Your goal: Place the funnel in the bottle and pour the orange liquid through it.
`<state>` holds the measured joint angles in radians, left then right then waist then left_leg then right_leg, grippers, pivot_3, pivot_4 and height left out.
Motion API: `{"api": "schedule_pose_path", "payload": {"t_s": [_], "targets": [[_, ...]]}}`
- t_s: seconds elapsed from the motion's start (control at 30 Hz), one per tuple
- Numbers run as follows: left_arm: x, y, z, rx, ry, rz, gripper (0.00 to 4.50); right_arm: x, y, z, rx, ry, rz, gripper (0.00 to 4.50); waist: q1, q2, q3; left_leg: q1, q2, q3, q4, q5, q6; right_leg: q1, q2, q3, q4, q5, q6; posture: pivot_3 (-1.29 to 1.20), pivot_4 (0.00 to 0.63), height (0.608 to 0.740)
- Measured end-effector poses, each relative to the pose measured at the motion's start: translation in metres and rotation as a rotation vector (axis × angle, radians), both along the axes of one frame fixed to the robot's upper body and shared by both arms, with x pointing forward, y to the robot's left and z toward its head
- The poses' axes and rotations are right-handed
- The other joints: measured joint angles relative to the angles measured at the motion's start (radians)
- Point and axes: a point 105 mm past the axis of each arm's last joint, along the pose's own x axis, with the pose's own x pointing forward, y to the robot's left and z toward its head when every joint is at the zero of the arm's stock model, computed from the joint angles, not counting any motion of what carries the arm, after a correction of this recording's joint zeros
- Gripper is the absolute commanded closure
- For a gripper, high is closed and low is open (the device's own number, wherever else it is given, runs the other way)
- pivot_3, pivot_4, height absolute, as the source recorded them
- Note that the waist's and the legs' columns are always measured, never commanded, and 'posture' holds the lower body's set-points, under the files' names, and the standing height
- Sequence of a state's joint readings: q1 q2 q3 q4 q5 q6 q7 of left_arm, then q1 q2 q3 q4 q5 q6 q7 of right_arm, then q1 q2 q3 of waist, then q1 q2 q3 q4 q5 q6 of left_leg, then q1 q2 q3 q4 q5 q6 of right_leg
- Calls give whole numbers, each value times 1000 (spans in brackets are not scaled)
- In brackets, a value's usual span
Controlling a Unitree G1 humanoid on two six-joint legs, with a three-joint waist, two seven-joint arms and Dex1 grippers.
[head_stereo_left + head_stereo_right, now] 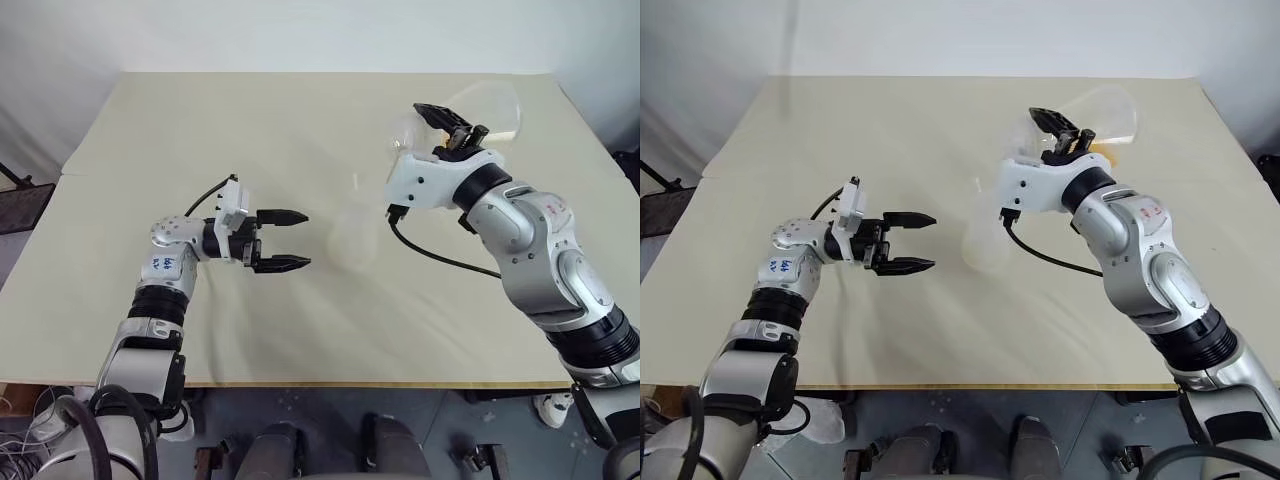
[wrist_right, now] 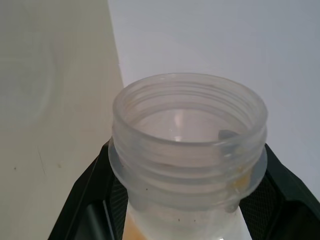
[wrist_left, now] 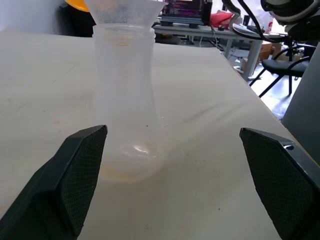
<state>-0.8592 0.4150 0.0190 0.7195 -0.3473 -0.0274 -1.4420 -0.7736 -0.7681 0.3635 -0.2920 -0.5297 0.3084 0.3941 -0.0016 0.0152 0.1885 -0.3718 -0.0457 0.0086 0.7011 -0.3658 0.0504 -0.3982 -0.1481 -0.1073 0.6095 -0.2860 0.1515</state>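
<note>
The clear bottle (image 3: 122, 100) stands upright on the beige table (image 1: 200, 130), faint in the head views (image 1: 350, 240). The funnel (image 3: 125, 9) is off the bottle, in my right gripper. My left gripper (image 1: 306, 240) is open and level, just left of the bottle and pointing at it, its fingers (image 3: 80, 170) apart from the glass. My right gripper (image 1: 450, 125) is raised above and to the right of the bottle. It is shut on the neck of the clear funnel, held tilted, with the orange liquid (image 1: 1106, 152) inside it.
A black cable (image 1: 435, 257) loops from my right wrist down over the table, just right of the bottle. The table's front edge (image 1: 330, 383) lies near my body. Desks and chairs (image 3: 280, 65) stand beyond the table's right side.
</note>
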Motion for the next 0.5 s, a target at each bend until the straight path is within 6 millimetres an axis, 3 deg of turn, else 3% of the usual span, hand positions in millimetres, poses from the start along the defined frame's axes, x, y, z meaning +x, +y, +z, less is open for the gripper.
{"api": "schedule_pose_path", "payload": {"t_s": [0.5], "targets": [[4, -1, 3, -3, -14, 7, 0, 9, 14, -10, -211, -81, 38, 2042, -2, 0, 0, 0, 0, 0, 0, 0, 0, 0, 0, 0, 0, 0, 0, 0, 150, 740]]}}
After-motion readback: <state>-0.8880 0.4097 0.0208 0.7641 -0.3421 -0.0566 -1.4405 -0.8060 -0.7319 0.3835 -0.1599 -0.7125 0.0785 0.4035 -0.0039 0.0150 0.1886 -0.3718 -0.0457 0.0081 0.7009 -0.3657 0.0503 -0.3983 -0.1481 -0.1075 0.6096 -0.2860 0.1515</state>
